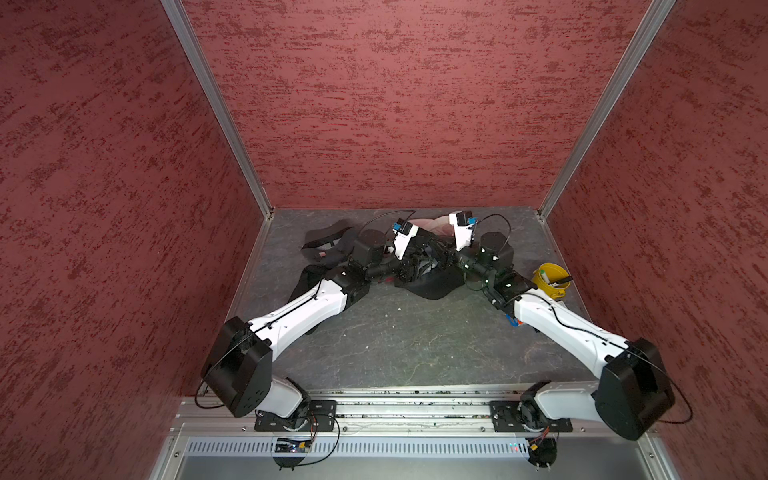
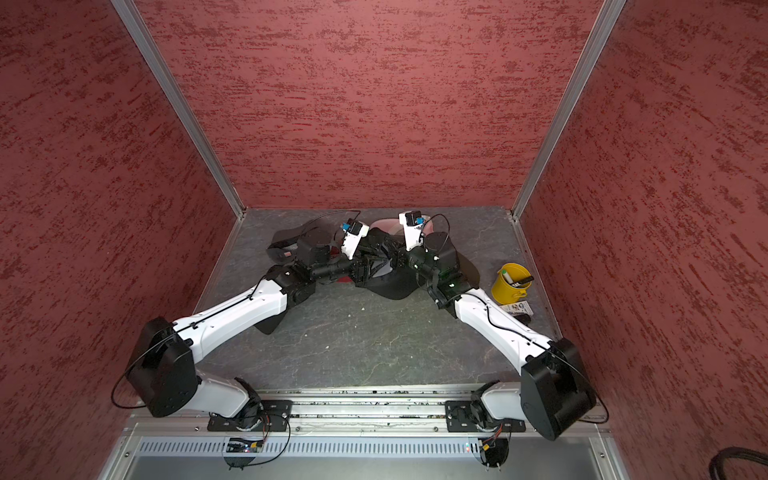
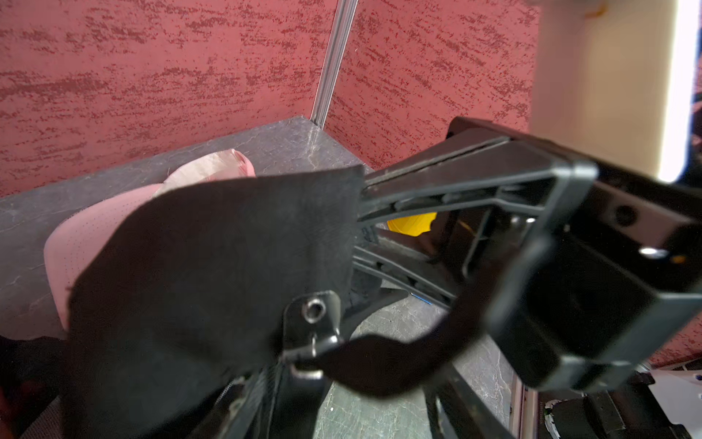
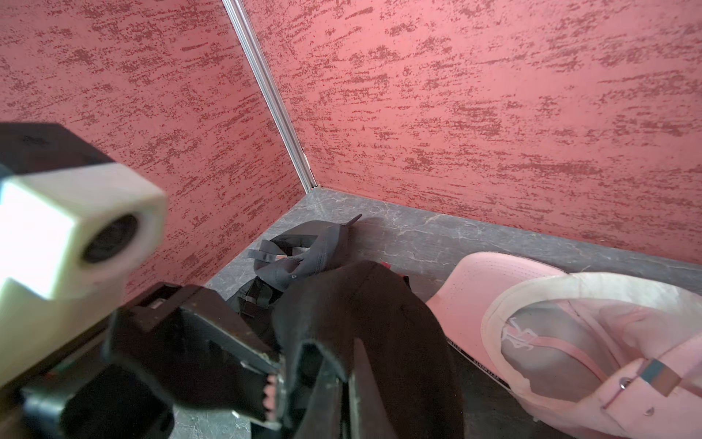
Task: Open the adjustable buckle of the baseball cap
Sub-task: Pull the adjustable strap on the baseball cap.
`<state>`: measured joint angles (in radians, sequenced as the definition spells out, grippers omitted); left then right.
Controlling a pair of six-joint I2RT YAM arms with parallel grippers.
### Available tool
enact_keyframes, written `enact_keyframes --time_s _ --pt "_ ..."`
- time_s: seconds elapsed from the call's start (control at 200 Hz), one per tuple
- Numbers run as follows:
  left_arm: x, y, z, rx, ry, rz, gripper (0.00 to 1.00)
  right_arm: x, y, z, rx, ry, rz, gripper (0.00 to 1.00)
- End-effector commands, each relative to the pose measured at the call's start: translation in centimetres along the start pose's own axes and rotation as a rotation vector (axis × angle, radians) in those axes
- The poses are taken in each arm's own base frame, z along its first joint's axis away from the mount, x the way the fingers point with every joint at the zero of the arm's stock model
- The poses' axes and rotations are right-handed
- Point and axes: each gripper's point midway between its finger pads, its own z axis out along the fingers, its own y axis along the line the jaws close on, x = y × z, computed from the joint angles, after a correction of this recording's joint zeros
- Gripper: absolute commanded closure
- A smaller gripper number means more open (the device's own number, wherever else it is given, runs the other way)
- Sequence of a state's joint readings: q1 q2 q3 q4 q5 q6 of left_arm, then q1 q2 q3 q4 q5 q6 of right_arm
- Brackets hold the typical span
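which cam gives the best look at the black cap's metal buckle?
Left wrist: close on the black cap, buckle and strap clear. In both top views the left gripper and right gripper hide it. Right wrist shows only cap fabric.

In both top views the black cap [image 1: 432, 286] swallows the tips of the left gripper [image 1: 419, 266] and right gripper [image 1: 443, 258], so its buckle [image 3: 314, 327] cannot be found there; the left wrist view shows it clearly. Behind the black cap, the pink cap [image 1: 434, 224] is mostly covered by the wrist cameras [image 1: 405, 232]. Left of the black cap, a dark cap [image 1: 328, 245] runs under the left arm [image 1: 307, 307]. Right of it, what stands in the yellow bucket [image 1: 549, 279] is too small to name.
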<state>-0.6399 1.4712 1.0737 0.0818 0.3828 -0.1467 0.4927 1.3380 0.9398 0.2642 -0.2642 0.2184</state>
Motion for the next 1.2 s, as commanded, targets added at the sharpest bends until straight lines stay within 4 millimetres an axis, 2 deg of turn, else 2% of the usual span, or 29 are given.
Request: enact_keyframes --time_s 0.0,0.11,0.17,0.321,0.401,0.456,0.641,0.801,0.942,1.192 --pt "-0.9 0.1 0.1 -0.002 -0.047 0.007 0.38 -3.0 1.1 -0.7 -0.038 -0.077 -0.015 1.00" --pt "-0.8 0.3 0.1 -0.013 -0.047 0.012 0.39 -2.9 1.1 -0.7 -0.040 -0.074 -0.016 1.00" --pt "-0.9 0.2 0.0 -0.013 -0.050 0.019 0.45 -2.8 1.1 -0.7 -0.042 -0.075 -0.016 1.00" --pt "-0.8 -0.3 -0.4 0.003 -0.037 0.036 0.79 -2.5 1.0 -0.6 -0.038 -0.070 -0.017 1.00" --pt "-0.6 -0.7 -0.7 0.015 -0.020 0.042 0.94 -2.4 1.0 -0.7 -0.039 -0.070 -0.021 1.00" --pt "-0.4 -0.9 -1.0 0.019 -0.007 0.047 1.00 -2.3 1.0 -0.7 -0.037 -0.068 -0.027 1.00" --pt "-0.4 -1.9 -2.2 0.038 0.042 0.053 1.00 -1.3 0.9 -1.3 -0.036 -0.051 -0.087 1.00" --pt "-0.8 -3.2 -3.1 0.080 0.077 0.053 1.00 -0.3 1.0 -2.2 -0.032 -0.027 -0.182 0.72" --pt "-1.1 -4.6 -3.5 0.143 0.112 0.046 1.00 -0.1 1.6 -3.2 -0.042 -0.025 -0.289 0.61" --pt "-0.8 -6.6 -3.3 0.275 0.191 0.012 1.00 0.9 2.6 -4.3 -0.045 0.000 -0.474 0.59"
